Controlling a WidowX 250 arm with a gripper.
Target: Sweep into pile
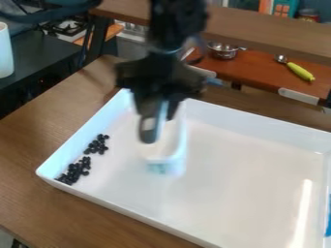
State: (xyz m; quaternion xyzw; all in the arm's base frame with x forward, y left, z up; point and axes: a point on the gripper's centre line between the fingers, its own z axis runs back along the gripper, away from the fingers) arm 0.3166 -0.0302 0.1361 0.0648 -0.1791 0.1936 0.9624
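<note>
Gripper (159, 130): Hangs over the upper-left part of the white tray, its fingers (148, 137) apparently closed around the upper part of a sweeping tool, parted only by its width. That high hold seems meant to leave the broad end free to push.

White sweeping tool (165, 158): Left of the frame's center, held with its wide, blue-tinged end lowest. Whether that end touches the tray floor, one cannot tell.

Black beans (97, 145): Gathered in two loose clusters inside the tray, at the left of the frame. The lower cluster (75, 170) trails toward the left corner; a narrow gap divides the pair.

White tray (239, 169): Spread across the middle and lower right on a wooden tabletop (29, 140). Its raised walls presumably serve to keep swept beans from rolling off.

Sweep: Judged well along but unfinished, with two groups where one pile is wanted. The tool stands to the right of both, which leaves room to come around behind either cluster. The likely next move is a low stroke along the left wall to join them; too quick a push could scatter the round beans or pin some in the corner.
</note>
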